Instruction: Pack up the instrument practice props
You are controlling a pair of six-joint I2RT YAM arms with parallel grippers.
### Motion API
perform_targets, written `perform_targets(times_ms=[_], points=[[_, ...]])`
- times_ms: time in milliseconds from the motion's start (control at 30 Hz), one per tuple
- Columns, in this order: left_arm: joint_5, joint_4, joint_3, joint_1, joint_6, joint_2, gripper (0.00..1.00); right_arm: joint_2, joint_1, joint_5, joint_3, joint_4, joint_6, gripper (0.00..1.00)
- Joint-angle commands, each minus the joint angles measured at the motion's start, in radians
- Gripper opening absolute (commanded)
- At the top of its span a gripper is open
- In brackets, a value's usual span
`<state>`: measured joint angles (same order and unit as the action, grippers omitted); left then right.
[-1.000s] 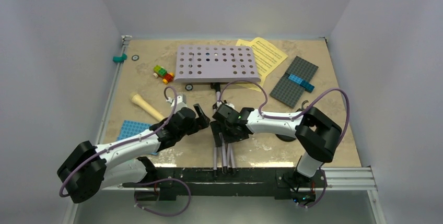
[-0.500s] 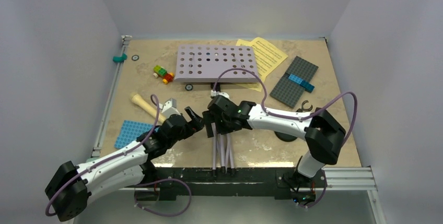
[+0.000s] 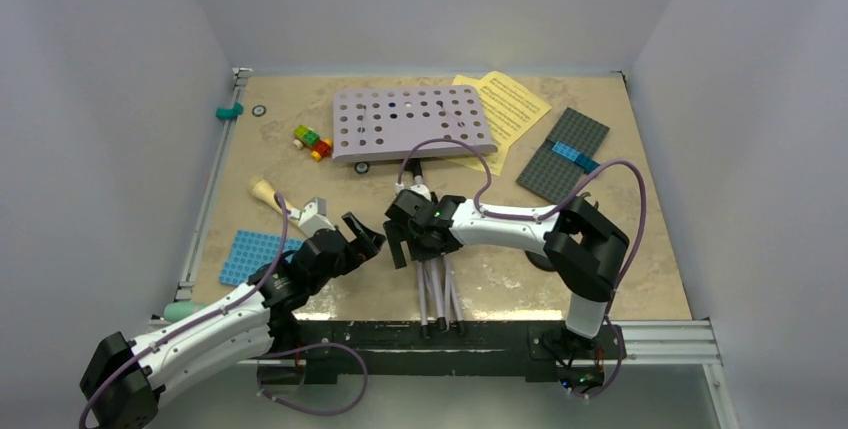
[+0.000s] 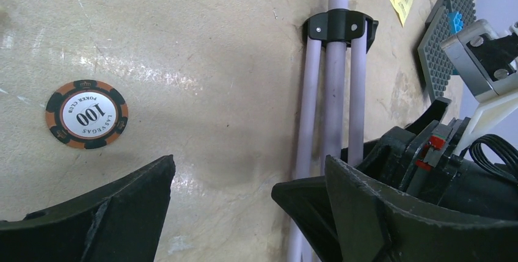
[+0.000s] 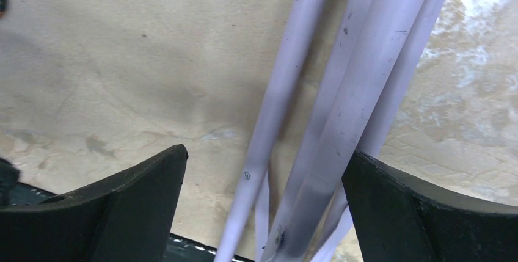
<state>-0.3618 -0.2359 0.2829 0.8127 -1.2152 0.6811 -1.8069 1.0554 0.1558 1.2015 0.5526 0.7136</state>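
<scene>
Right gripper (image 5: 269, 170): jaws wide apart, straddling the stand legs (image 5: 372, 60), clamping nothing. Left gripper (image 4: 247, 170): also wide, empty, just beside it. The stand (image 3: 412, 121) lies flat, feet toward our bases. Risks we see: wrists collide, legs splay or roll out on closing, and a low grip lets the far end droop.

Poker chip (image 4: 87, 114), orange and black rim with a white centre, flat on tabletop (image 4: 214, 60): large "100" in the middle, "POKER CLUB" arched over it, "LAS VEGAS" beneath. Yellow sheet-music pages (image 3: 510, 104): print present, too small to read.
</scene>
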Motion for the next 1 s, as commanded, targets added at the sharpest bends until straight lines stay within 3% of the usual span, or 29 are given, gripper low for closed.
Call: perform_targets(times_ms=[0, 267, 733, 833, 967], points=[[-0.002, 0.006, -0.008, 0.002, -0.017, 0.007, 0.95, 0.057, 0.002, 0.106, -0.018, 0.068, -0.005, 0.99], [-0.008, 0.011, -0.025, 0.002, -0.017, -0.003, 0.96, 0.179, 0.003, 0.121, -0.069, 0.077, -0.031, 0.99], [0.016, 0.006, -0.023, 0.002, -0.015, -0.01, 0.96, 0.003, -0.015, 0.016, -0.116, 0.006, -0.061, 0.97], [0.022, 0.015, -0.022, 0.002, -0.016, 0.001, 0.95, -0.016, -0.015, -0.016, -0.14, -0.012, -0.059, 0.84], [0.029, 0.022, -0.023, 0.002, -0.019, 0.01, 0.95, -0.025, -0.015, -0.036, -0.169, -0.033, -0.05, 0.45]])
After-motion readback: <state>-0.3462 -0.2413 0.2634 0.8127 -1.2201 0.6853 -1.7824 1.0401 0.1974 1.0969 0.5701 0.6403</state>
